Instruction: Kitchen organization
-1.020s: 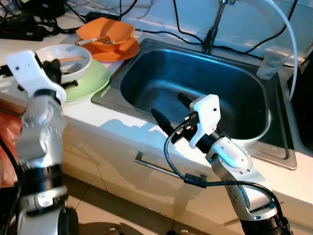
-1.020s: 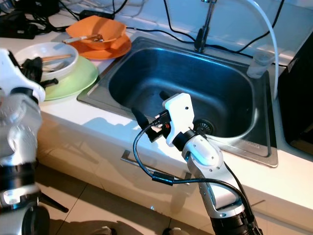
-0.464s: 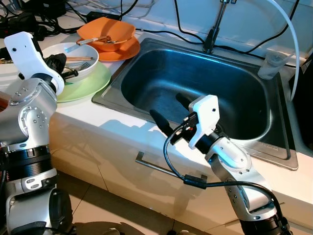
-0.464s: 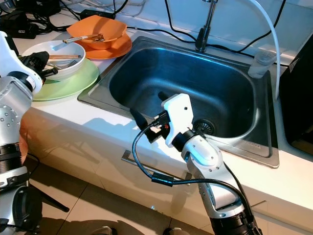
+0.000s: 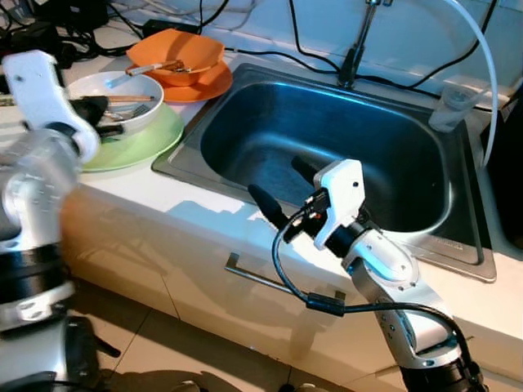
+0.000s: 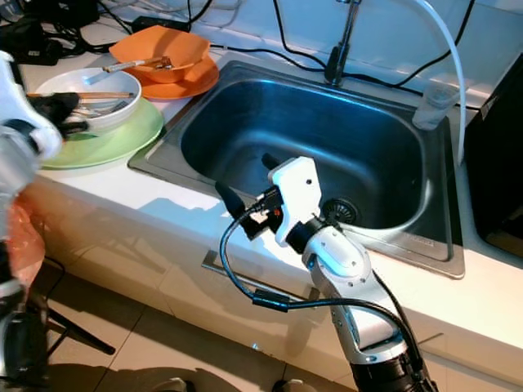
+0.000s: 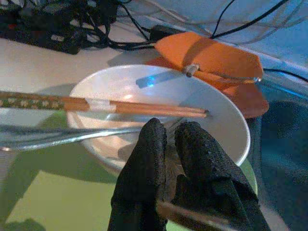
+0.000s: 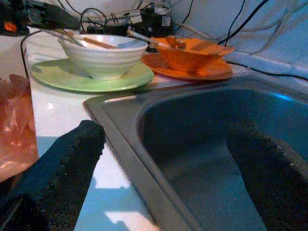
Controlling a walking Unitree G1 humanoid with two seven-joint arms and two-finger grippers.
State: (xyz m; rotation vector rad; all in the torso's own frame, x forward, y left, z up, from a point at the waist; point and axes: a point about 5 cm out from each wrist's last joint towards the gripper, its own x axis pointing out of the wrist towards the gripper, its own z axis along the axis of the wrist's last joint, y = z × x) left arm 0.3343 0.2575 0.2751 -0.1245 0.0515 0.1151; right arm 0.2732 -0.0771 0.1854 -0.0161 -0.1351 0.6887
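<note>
A white bowl [image 5: 122,96] sits on a green plate [image 5: 143,137] on the counter left of the sink [image 5: 176,167]. It holds wooden chopsticks [image 7: 130,107] and a metal fork [image 7: 67,138]. Behind it an orange bowl [image 5: 176,51] with a spoon stands on an orange plate [image 5: 204,86]. My left gripper [image 7: 171,129] is shut, its tips at the white bowl's near rim, just under the chopsticks. My right gripper [image 5: 283,186] hangs open over the sink's front edge with nothing between its fingers [image 8: 62,168].
A faucet [image 5: 359,41] and a white hose [image 5: 484,57] rise behind the sink, with a clear plastic cup [image 5: 452,108] at its right rim. Black cables [image 5: 49,37] crowd the counter's back left. A metal drawer handle [image 5: 270,279] juts out below. An orange bag [image 6: 20,237] hangs at left.
My left arm has swung left and back and is blurred now, its shut gripper still at the white bowl's rim. The right arm has barely moved.
</note>
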